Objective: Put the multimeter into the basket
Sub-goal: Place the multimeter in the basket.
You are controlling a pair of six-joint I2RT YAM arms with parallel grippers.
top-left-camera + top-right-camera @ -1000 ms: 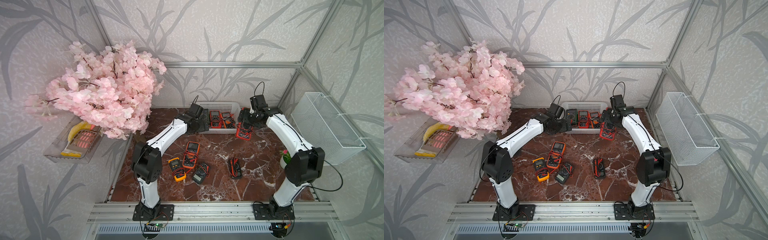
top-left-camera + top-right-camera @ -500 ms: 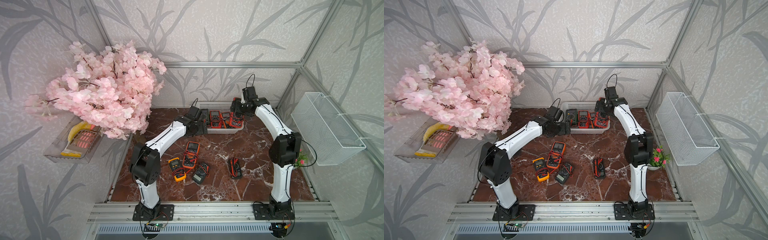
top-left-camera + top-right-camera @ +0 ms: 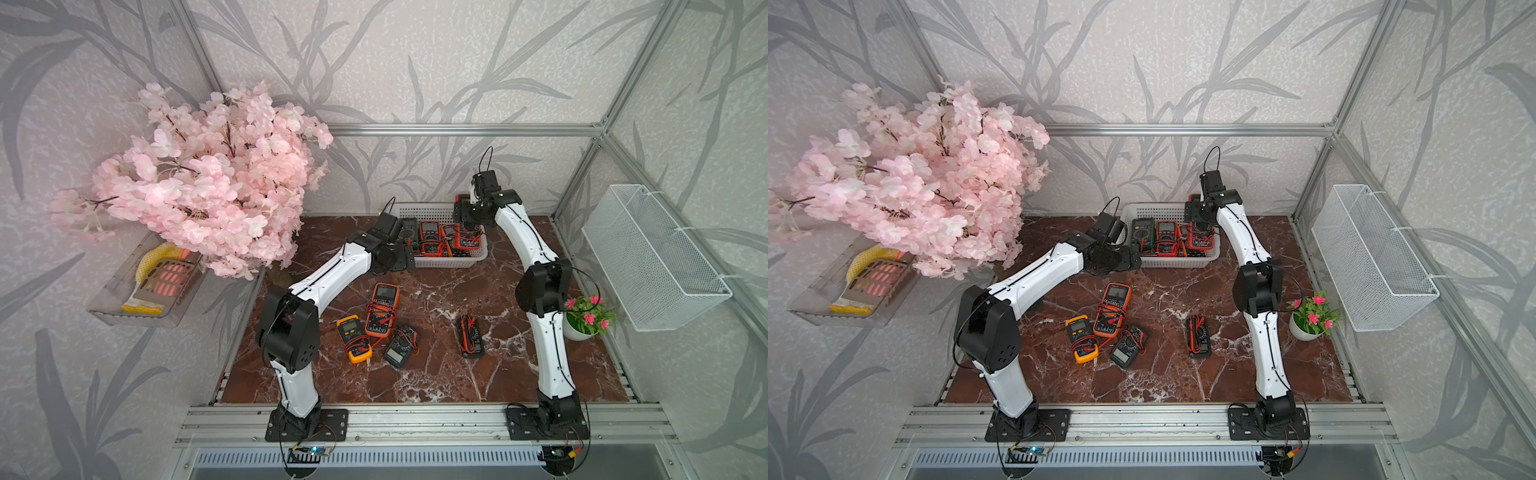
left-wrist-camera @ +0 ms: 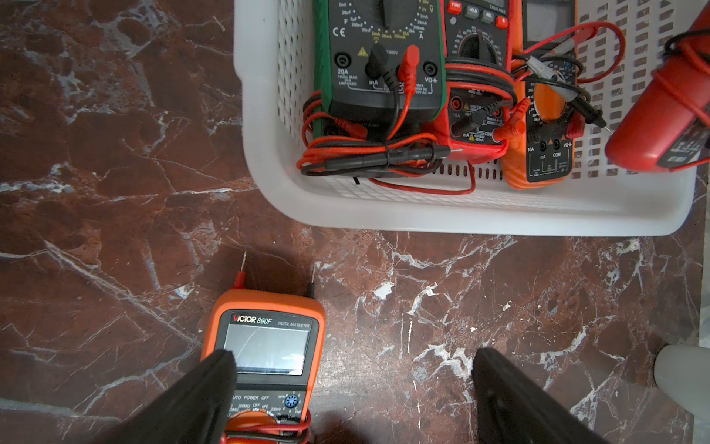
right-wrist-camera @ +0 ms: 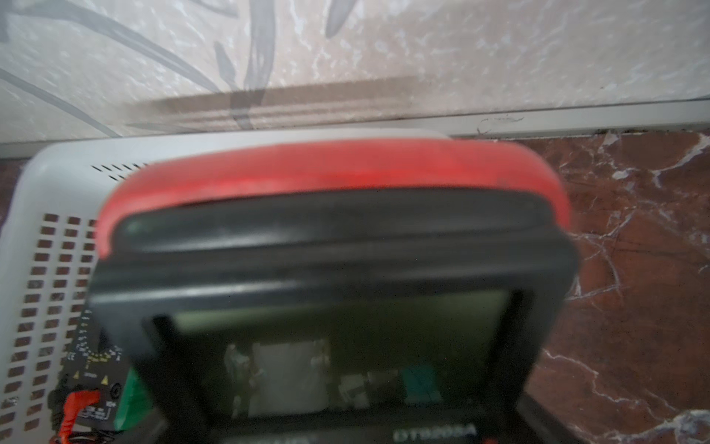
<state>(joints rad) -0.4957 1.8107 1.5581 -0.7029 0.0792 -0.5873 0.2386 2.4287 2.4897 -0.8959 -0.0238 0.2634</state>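
Observation:
My right gripper is shut on a red and black multimeter and holds it tilted in the air over the right end of the low white perforated basket. The left wrist view shows the same multimeter hanging above the basket. Inside lie a green multimeter, a red one and an orange one with tangled leads. My left gripper is open and empty, low over the table by the basket's near left corner, beside an orange Victor multimeter.
Several multimeters lie mid-table: a large orange one, a yellow one, a small black one and another black one. A potted flower stands at the right edge. A wire-mesh basket hangs on the right wall.
The right arm has carried the red multimeter from low beside the basket's right end up and over the basket. The left arm has drawn back a little from the basket.

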